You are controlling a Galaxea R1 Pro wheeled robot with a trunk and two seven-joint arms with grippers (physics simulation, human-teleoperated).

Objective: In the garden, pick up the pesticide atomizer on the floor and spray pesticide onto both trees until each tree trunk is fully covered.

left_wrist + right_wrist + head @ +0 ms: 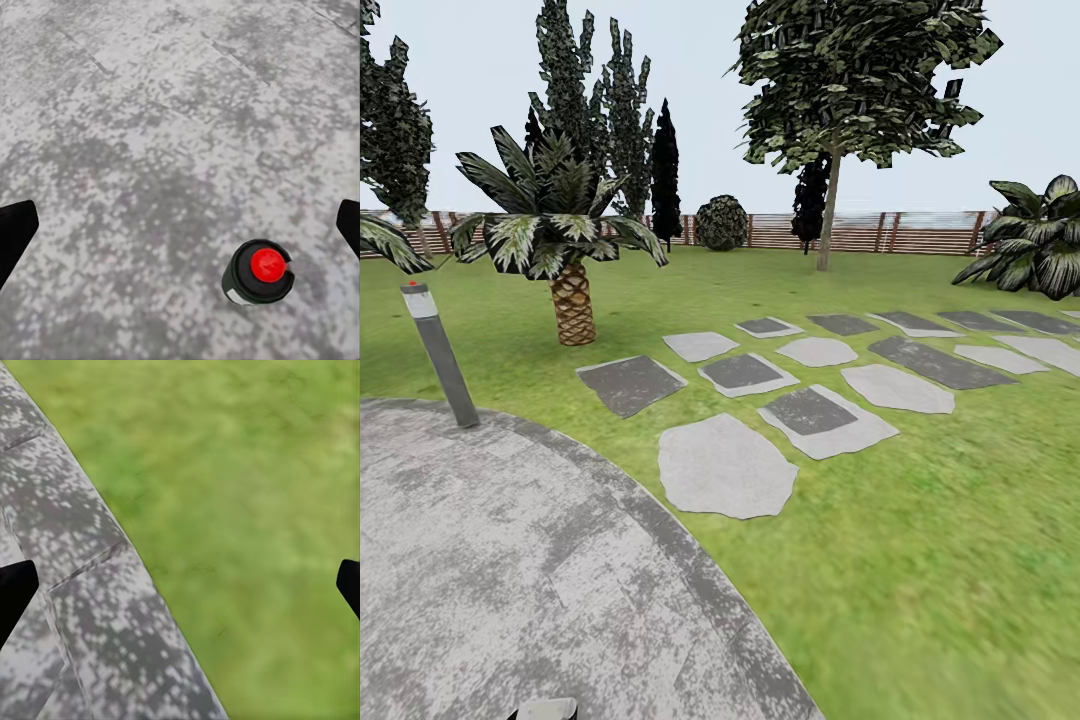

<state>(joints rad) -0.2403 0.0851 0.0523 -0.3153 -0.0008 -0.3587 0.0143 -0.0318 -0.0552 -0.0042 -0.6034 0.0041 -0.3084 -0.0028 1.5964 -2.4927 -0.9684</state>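
Grey paving [150, 112]; pesticide atomizer [259, 271] upright between left tool [180, 229] fingers.

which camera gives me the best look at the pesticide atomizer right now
The left wrist view: it looks straight down on the pesticide atomizer, standing on grey paving, red nozzle up, between the open left gripper's fingertips. The head and right wrist views give paving and lawn instead.

Left gripper [180, 225], left wrist view: two black fingertips [15, 232] enter at 9 o'clock and 3 o'clock, spread wide apart, jaws parted, nothing held between them; the wrist points downward. Right gripper [180, 589], right wrist view: black fingertips [15, 589] likewise at 9 and 3 o'clock, spread wide, gripping nothing, aimed downward. Head view: a small grey part of the robot's body [545, 709] at 6 o'clock.
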